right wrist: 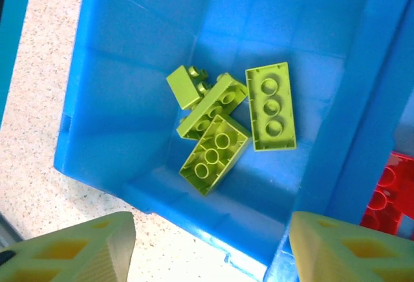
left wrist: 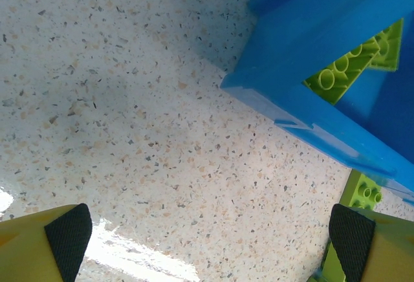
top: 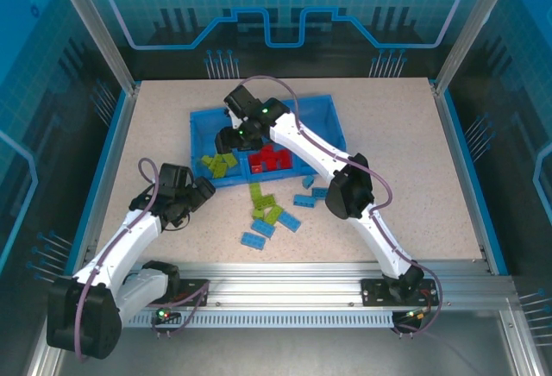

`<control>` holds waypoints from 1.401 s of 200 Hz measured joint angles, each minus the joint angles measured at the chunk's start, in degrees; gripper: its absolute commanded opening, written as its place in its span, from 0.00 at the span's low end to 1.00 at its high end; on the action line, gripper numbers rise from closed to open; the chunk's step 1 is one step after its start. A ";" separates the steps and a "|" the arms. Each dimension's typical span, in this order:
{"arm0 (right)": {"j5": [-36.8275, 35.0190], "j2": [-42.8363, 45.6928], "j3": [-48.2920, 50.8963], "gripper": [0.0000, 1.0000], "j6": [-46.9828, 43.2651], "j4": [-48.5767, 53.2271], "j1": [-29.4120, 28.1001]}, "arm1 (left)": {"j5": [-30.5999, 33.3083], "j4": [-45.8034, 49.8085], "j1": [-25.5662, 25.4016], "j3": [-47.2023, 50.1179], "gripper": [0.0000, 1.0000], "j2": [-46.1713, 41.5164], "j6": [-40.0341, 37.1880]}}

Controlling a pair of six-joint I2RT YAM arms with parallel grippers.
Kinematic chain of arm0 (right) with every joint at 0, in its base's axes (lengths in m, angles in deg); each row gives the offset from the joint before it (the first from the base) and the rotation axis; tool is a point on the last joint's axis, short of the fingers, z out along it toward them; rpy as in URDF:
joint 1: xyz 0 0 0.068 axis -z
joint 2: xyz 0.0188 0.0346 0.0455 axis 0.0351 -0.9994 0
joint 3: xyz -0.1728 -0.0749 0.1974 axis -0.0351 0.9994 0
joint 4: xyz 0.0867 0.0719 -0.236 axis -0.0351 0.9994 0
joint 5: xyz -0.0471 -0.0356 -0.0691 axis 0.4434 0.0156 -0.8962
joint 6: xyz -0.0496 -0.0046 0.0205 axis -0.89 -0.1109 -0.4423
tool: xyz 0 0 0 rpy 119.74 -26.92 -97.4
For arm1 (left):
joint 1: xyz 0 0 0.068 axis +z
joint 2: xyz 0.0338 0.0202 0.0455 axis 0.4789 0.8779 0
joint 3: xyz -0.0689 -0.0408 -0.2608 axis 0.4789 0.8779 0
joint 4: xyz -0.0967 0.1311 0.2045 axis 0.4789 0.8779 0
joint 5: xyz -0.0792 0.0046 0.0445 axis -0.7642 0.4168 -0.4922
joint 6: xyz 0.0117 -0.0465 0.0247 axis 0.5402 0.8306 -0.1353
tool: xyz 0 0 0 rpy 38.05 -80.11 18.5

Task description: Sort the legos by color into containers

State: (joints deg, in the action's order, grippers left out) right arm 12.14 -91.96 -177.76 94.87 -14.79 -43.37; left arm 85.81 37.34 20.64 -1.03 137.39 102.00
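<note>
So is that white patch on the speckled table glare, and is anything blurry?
Left wrist view: yes, glare on the speckled beige tabletop, bottom left. Right wrist view: lime green studded plastic bricks sharp, the right gripper has blurred pale fingers. Top view: even, no harsh glare.

Red legos (right wrist: 388, 195) half beyond the right edge
</note>
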 measured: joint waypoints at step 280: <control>-18.47 40.09 79.38 0.78 -21.86 -19.47 -10.84 | -0.02 1.49 -0.44 0.00 0.99 -1.31 0.00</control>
State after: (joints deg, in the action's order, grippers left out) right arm -6.33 -51.88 -98.37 73.01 -34.26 -54.21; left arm 85.79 38.82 20.21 -1.03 136.08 102.00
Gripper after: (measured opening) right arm 0.789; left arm 0.988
